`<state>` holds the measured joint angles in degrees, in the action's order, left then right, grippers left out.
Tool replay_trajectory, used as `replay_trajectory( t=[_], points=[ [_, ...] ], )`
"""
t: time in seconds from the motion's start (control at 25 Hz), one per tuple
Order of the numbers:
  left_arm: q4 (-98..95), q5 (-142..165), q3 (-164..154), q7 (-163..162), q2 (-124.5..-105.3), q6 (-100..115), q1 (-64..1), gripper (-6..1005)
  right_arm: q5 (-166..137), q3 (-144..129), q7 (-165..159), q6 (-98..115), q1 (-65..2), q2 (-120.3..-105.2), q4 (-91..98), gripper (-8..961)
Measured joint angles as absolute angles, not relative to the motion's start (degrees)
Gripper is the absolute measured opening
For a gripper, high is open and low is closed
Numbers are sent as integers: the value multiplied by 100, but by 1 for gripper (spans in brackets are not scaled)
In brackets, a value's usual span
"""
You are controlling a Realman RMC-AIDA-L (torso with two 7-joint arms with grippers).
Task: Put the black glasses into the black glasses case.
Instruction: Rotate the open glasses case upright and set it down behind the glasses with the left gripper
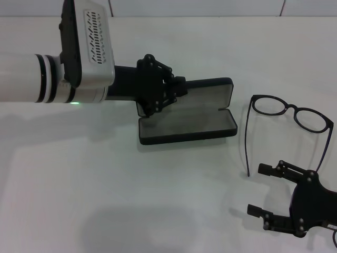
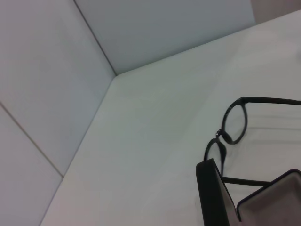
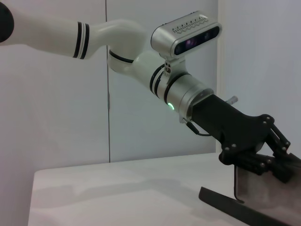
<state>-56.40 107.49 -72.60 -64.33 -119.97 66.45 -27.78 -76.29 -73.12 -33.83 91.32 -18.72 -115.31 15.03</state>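
White desk (image 1: 105, 200) spread across the whole head view, meeting pale wall panels along its far edge. Toward the far edge, slightly right of centre: black glasses case (image 1: 189, 118), lying open, grey-lined tray flat on the desk and lid raised behind it. Reaching in from the desk's left side, left gripper (image 1: 171, 92) at the lid's middle, fingers closed on the lid's edge, holding the case open; same grip seen side-on in the right wrist view, black fingers (image 3: 277, 165) pinching the upright lid over the flat tray (image 3: 235, 207). To the right of the case, nearer the desk's right edge: black glasses (image 1: 292, 113), resting on the desk, lenses toward the far edge and temple arms unfolded, running toward the near edge; apart from the case, not in it. At the near right corner, right gripper (image 1: 263, 192), fingers spread open and empty, just beside the tips of the temple arms, pointing left.
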Motion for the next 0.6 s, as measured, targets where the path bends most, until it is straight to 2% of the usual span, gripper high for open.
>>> replay_trajectory(
  t=[0.6],
  points=[
    [-5389, 10631, -7260, -6099, -12015, 6441, -2713, 179, -7629, -7312, -3383, 9132, -1872, -11531, 1494, 800]
  ],
)
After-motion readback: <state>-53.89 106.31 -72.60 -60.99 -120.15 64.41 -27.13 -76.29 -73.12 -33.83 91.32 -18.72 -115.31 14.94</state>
